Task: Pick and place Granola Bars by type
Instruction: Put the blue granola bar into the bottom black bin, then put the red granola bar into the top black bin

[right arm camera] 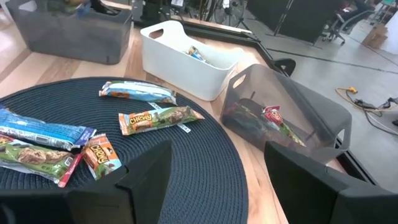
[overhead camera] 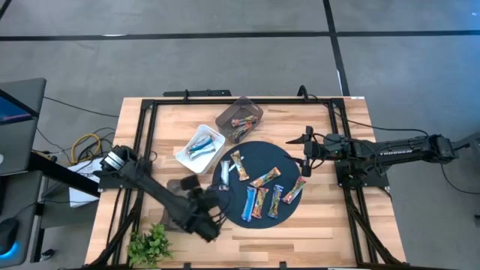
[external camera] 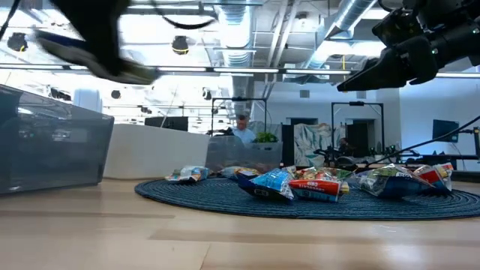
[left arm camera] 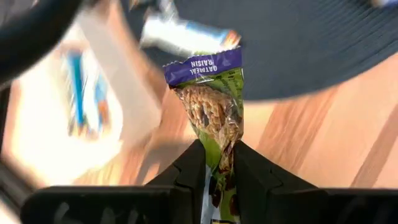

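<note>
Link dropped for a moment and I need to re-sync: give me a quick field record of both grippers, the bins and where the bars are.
left gripper: lifted over the table's near-left part, fingers shut on a green-and-purple wrapped oatmeal raisin bar
right gripper: at the right edge of the round dark woven mat, fingers open, holding nothing
white plastic bin: blue-wrapped bars inside
clear grey bin: red-wrapped bars inside
loose wrapped bars: several on the mat, mixed types

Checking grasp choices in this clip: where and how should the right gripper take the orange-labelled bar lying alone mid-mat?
Probably across the middle of the orange-labelled bar, coming straight down. It lies flat on the mat, long and narrow, with bare mat along both long edges, so the open right gripper could likely close across its width.
</note>
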`<act>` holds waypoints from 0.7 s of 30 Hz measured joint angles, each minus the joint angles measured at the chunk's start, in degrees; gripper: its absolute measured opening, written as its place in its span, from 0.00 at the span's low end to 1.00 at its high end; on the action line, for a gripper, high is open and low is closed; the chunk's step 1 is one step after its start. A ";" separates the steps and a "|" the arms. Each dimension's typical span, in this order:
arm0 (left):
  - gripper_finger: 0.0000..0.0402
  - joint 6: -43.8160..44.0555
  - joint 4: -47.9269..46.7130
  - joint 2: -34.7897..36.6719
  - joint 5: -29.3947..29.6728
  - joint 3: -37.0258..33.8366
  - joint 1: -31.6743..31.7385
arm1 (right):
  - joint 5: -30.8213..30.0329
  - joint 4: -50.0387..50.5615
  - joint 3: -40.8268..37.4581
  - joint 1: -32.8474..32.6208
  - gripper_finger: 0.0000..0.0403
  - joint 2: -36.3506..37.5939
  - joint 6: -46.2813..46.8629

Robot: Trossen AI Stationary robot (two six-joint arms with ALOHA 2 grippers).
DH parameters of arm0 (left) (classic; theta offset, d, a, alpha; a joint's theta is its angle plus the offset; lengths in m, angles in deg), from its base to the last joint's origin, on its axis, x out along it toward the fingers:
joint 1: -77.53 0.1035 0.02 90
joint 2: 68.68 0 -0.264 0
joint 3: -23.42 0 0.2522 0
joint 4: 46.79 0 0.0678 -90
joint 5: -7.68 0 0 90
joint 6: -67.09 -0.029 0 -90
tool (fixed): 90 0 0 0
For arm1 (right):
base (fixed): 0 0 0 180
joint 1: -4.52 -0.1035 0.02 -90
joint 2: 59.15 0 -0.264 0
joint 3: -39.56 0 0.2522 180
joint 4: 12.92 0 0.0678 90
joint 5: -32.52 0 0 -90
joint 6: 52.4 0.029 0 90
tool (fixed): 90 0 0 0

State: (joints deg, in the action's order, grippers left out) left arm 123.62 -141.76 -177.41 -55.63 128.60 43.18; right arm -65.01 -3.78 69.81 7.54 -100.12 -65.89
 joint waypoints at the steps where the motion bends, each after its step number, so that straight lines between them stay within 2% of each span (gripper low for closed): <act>1: 0.14 3.70 -2.10 0.00 -0.48 0.00 -0.89 | 0.00 -0.04 0.00 0.00 0.63 0.00 0.02; 5: 0.14 12.45 -7.04 0.00 -0.95 0.00 -3.77 | -0.01 -0.11 0.00 0.00 0.63 0.00 0.60; 12: 0.16 14.47 -6.51 0.00 -4.69 -1.41 -4.87 | 0.00 -0.11 0.00 0.00 0.63 0.00 0.61; 15: 0.22 14.60 -7.10 0.00 -6.81 -2.00 -4.65 | 0.00 -0.11 0.00 0.00 0.63 0.00 0.61; 21: 0.37 15.18 -8.87 0.00 -7.36 -2.08 -3.81 | 0.09 0.33 0.00 0.00 0.63 0.00 0.60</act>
State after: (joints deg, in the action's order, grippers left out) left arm 138.80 -150.63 -177.41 -62.99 126.52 39.37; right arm -64.92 -3.45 69.81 7.54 -100.12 -65.30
